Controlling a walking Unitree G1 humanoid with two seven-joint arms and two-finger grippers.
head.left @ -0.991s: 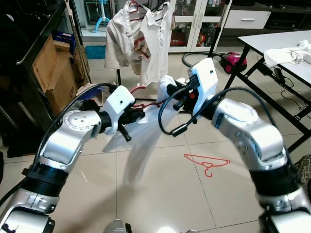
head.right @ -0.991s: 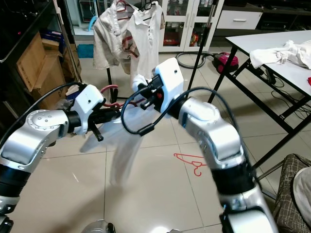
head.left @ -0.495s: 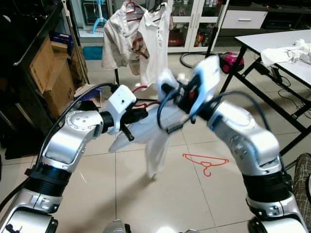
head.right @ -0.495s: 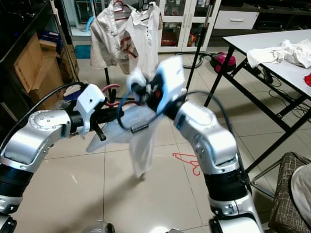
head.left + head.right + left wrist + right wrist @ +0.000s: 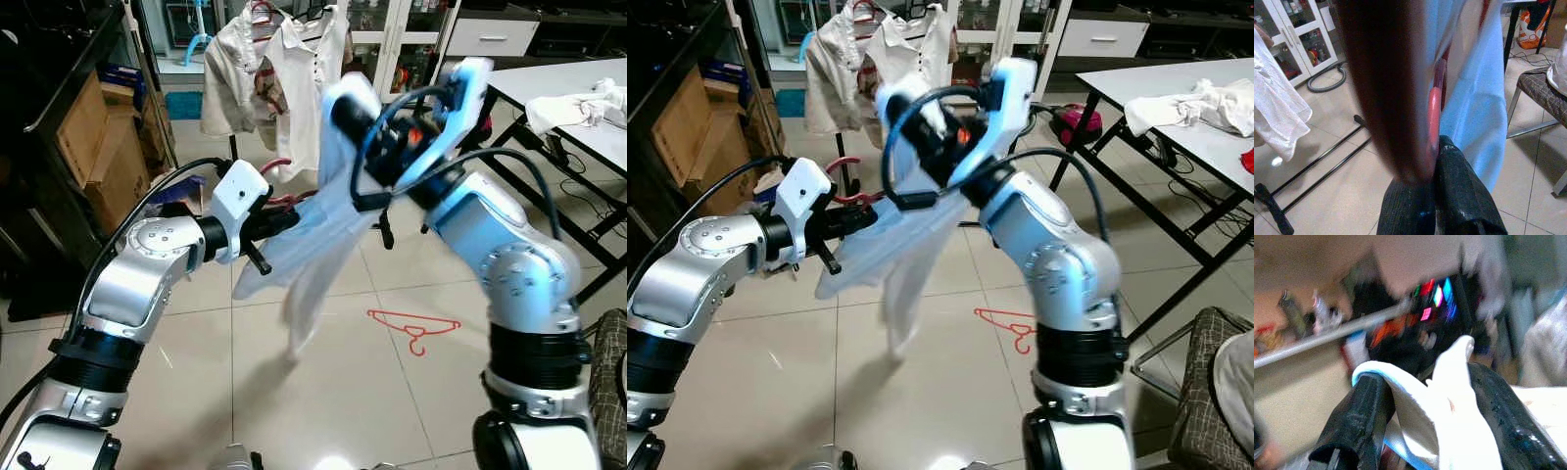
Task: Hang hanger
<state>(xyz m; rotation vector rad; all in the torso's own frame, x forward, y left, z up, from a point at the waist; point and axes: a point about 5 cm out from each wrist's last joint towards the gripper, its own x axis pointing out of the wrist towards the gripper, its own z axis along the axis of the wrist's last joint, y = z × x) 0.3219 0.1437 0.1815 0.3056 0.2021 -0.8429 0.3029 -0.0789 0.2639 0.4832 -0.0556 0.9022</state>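
Both arms are raised in front of the robot with a pale blue-white garment (image 5: 313, 230) strung between them. The right gripper (image 5: 1425, 396) is lifted high, blurred in both eye views; its wrist view gives the detail: two black fingers (image 5: 1359, 418) clenched on a bunched white fold of the garment, a thin blue edge underneath. The left gripper (image 5: 284, 217) sits lower, at mid-height on the robot's left, pointing toward the centre. In the eye views a red hanger (image 5: 854, 199) pokes out just beside it, mostly under the cloth. The left wrist view shows more: fingertips (image 5: 1459, 196) pressed together with a red hanger arm (image 5: 1434, 105) running up from them against the light blue fabric, so it is pinched on the hanger. A big dark blurred shape covers part of that view; cannot tell what it is.

The garment's loose end hangs down over the tiled floor (image 5: 323, 392), motion-blurred. A second red hanger (image 5: 416, 325) lies flat on the floor, near the right arm's base side. Behind, a clothes rack (image 5: 279, 59) holds a beige shirt and a white polo. Cardboard boxes (image 5: 93, 137) are on the left, and a white table (image 5: 568, 83) with crumpled white cloth on the right. The left wrist view also catches a chair (image 5: 1540, 90) and glass cabinet doors.
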